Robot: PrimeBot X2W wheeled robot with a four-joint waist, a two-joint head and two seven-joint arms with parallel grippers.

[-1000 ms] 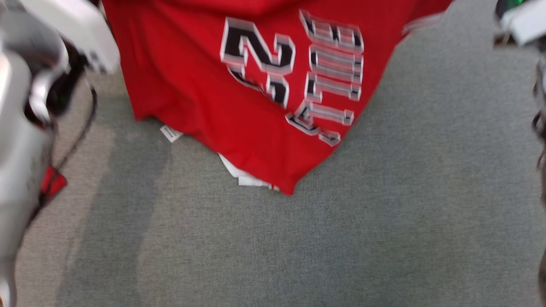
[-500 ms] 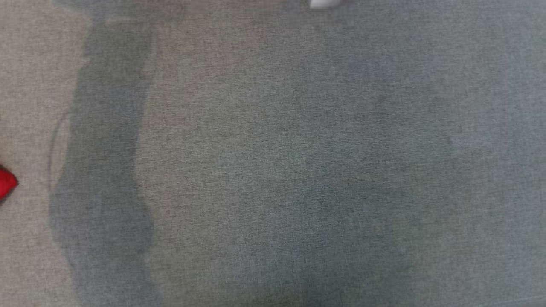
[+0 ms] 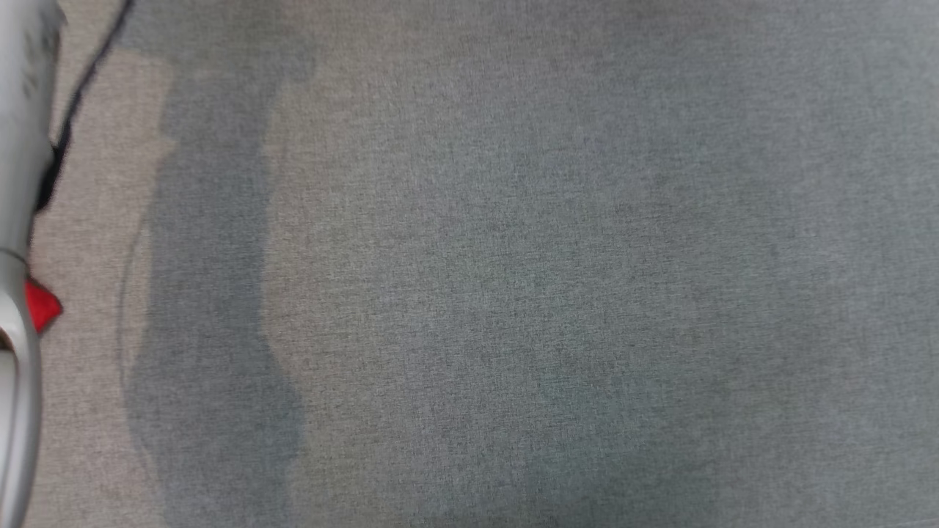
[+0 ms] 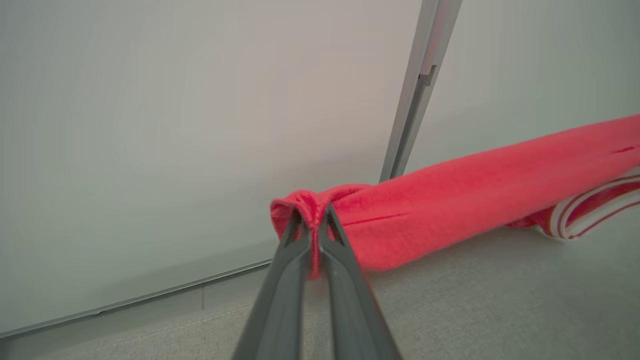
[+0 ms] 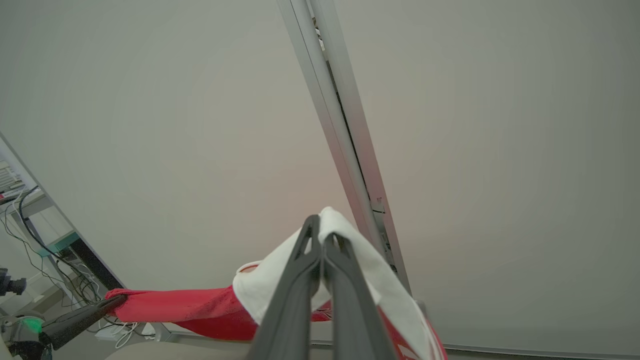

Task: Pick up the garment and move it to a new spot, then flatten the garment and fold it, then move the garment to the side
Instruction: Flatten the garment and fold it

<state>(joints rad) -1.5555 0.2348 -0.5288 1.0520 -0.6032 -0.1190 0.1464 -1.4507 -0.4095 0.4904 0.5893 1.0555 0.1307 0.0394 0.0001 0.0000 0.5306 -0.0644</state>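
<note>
The garment (image 4: 475, 200) is a red jersey with white-and-red striped trim (image 4: 590, 212). It hangs stretched as a band between my two grippers, above the grey fabric surface (image 4: 500, 305). In the left wrist view my left gripper (image 4: 312, 219) is shut on a bunched red edge of it. My right gripper (image 5: 320, 234) is shut on a white part of the garment (image 5: 365, 272). From there the red cloth (image 5: 190, 306) runs left to the other arm's dark finger (image 5: 82, 316). In the head view my pale left forearm (image 3: 18, 220) shows at the left edge.
The grey fabric surface (image 3: 513, 279) spreads across the head view, with a small red patch (image 3: 42, 308) beside the forearm. Pale wall panels with a metal post (image 5: 345, 150) stand behind. Cables and equipment (image 5: 30, 280) sit at the far left.
The jersey has moved out of the head view: a second ago the red jersey with its lettering hung at the top of that view, and now there is grey surface with the left forearm at the edge.
</note>
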